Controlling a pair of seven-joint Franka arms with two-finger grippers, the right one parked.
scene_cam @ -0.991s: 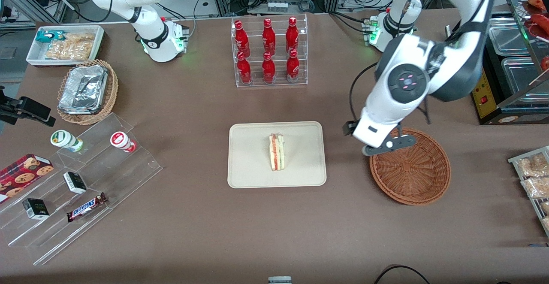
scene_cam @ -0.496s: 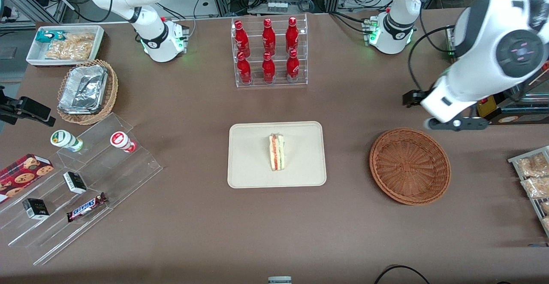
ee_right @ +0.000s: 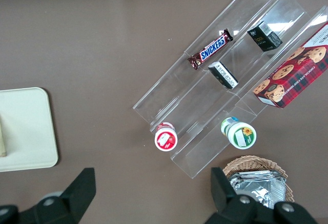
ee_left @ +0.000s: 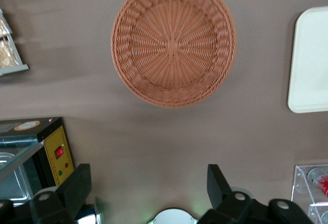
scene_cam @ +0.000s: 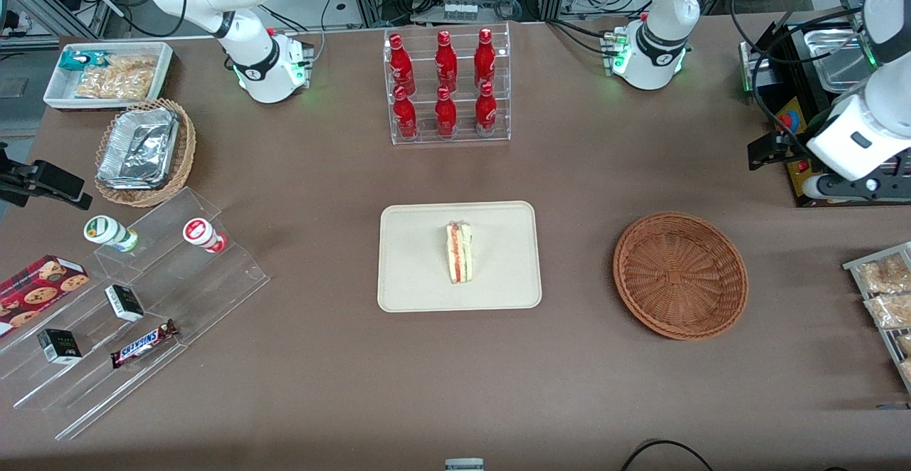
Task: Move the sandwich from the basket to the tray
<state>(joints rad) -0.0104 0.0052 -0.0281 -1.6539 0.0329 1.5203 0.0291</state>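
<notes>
Fingers (ee_left: 77, 190) are spread wide with nothing between them, so my gripper (ee_left: 148, 193) is basically just hanging in the air up near the working arm's end of the table, above the bare tabletop and well apart from everything that matters. From my wrist cam I'm looking down at the basket (ee_left: 174, 42), which has nothing in it. The sandwich (scene_cam: 460, 252) is sitting on the tray (scene_cam: 420, 293), standing on edge around the middle, filling stripe showing.

So honestly the job looks done to me. What could still go wrong? Mostly my own arm: I'm right over by the black machine with the red switch (scene_cam: 801, 154) and the metal pans, so a sloppy swing could clip that. The sandwich is balanced on a narrow edge too, so any bump to the table or tray could tip it flat.

Compared with a second ago: back then I was high over the basket's rim, and half a second ago already clear of it. Sandwich, tray and basket haven't budged.
</notes>
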